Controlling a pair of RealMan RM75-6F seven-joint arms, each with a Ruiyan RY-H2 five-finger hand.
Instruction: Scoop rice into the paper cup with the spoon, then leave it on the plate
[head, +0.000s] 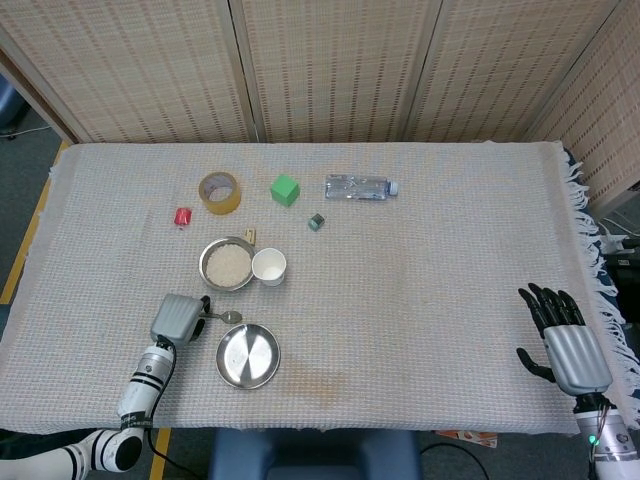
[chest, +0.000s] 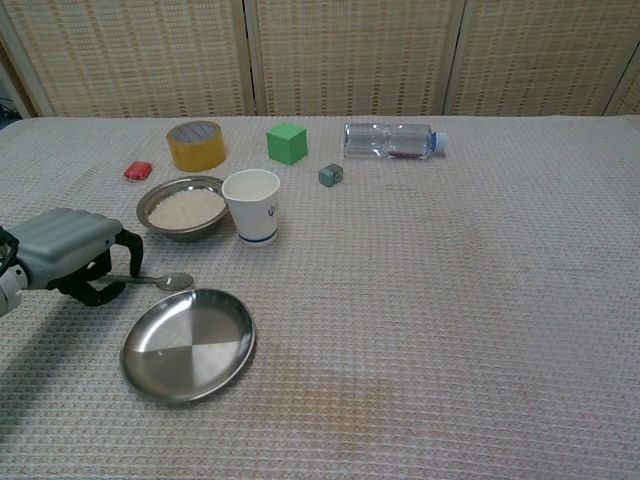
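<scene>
- Currently your left hand (chest: 70, 255) sits over the handle end of the spoon (chest: 165, 282), fingers curled down around it. From either view you cannot tell whether they have actually clamped the handle or only cage it.
- Spoon lies flat on the cloth, bowl end pointing toward the plate (chest: 188, 343), just beside its far rim. Handle end is hidden under the hand.
- Rice bowl (chest: 183, 208) and cup (chest: 253, 205) stand touching or nearly so, just beyond the spoon. That pairing suits the job: a loaded spoon has only a brief carry from rice to cup.
- Plate lies nearest you, empty, on the same side as the working hand; it looks set as the drop spot for the spoon once scooping is done.
- Right hand (head: 565, 340) hovers above the near right side of the table, fingers spread, holding nothing, well apart from the work.
- Judgement: you are at the grasp step; no scooping done yet, cup appears empty.
- Risk: a flat handle on woven cloth is hard to get under, and it may skid toward the plate.
- Tape roll (chest: 196, 145), green cube (chest: 287, 142) and bottle (chest: 392, 140) sit at the far side, clear of the path.
</scene>
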